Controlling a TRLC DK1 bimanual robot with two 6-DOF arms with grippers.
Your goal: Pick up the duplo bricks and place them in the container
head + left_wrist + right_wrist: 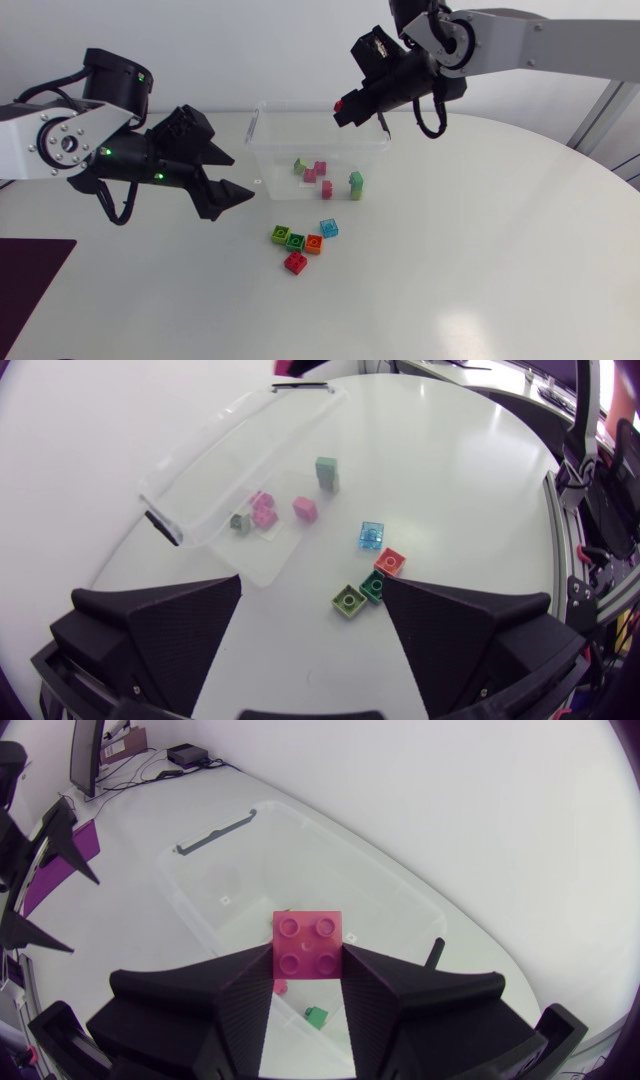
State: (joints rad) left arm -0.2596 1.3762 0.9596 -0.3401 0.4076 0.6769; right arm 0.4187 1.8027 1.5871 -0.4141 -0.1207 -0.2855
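**Right tool holds a brick over the container; five lie loose on the tabletop**

The held brick (pixel 307 935) is a pinkish-red square with four round studs on top. It sits clamped between the two fingers of my right tool (pixel 307 958), one finger on each side. It hangs above the container (pixel 270 170), a clear, open plastic bin with a dark latch at one end, which stands on the white tabletop (pixel 480 260).

Already inside the container are a teal brick (pixel 356 184) standing taller than the rest, a pale green brick (pixel 300 166) and a few pink bricks (pixel 320 169) near it.

Five more lie on the tabletop just in front of the container. A lime brick (pixel 281 235), a green brick (pixel 296 241) and an orange brick (pixel 314 244) form a close row. A blue brick (pixel 329 228) lies beside the orange one, and a red brick (pixel 296 263) lies just on the near side of the row.

My right arm comes in high from the right, bent down at the wrist over the container's far rim. My left arm comes in from the left. Its left tool (pixel 243 176) is spread wide and holds nothing. It hangs beside the container's left end, its fingers pointing toward the loose row.
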